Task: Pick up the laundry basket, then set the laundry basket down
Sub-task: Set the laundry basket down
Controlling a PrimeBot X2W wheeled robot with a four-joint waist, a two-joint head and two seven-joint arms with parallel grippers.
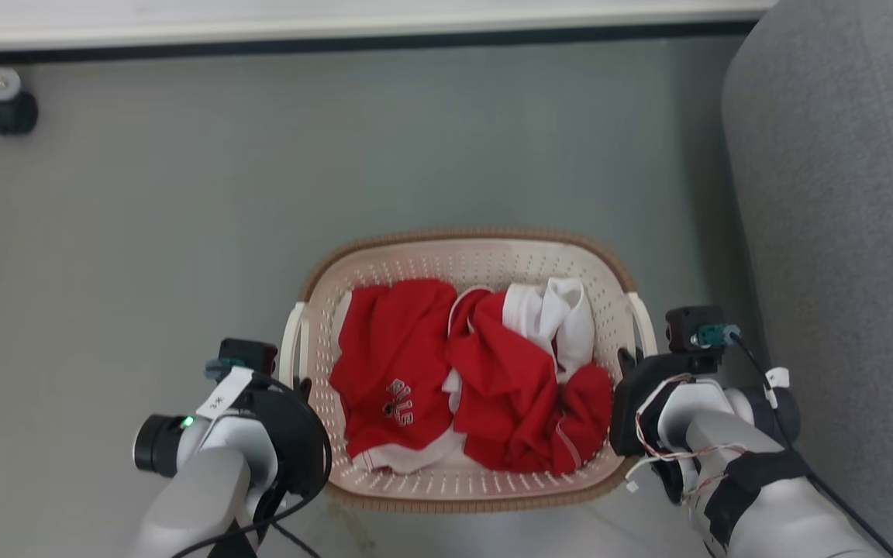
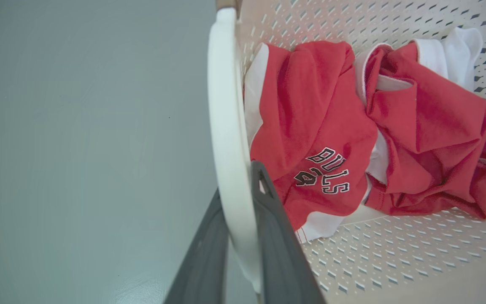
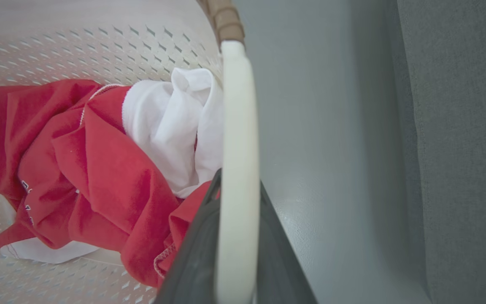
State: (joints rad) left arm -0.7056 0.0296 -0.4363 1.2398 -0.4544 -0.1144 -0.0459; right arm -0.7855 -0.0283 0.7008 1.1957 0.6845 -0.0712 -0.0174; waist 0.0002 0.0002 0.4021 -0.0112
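Cream-white perforated plastic laundry basket (image 1: 462, 260), rounded-rectangular with a brown woven-look rim, shows against the smooth grey-green floor (image 1: 144, 232), near the grey fabric-covered sofa (image 1: 842, 194) on the robot's right. Whether it has left the floor I cannot tell.

The left gripper (image 2: 238, 198) has its jaws pinching the smooth white left handle (image 2: 222, 105), one dark finger inside and one outside. The right gripper (image 3: 238, 185) pinches the right handle (image 3: 236, 126) the same way.

The grasp looks made. Whatever the next move, up or down, it calls for even, level motion by both arms. The crumpled red jerseys (image 1: 408, 356) and soft white cloth (image 1: 563, 318) lie loose, and the slim handles may flex or slip.
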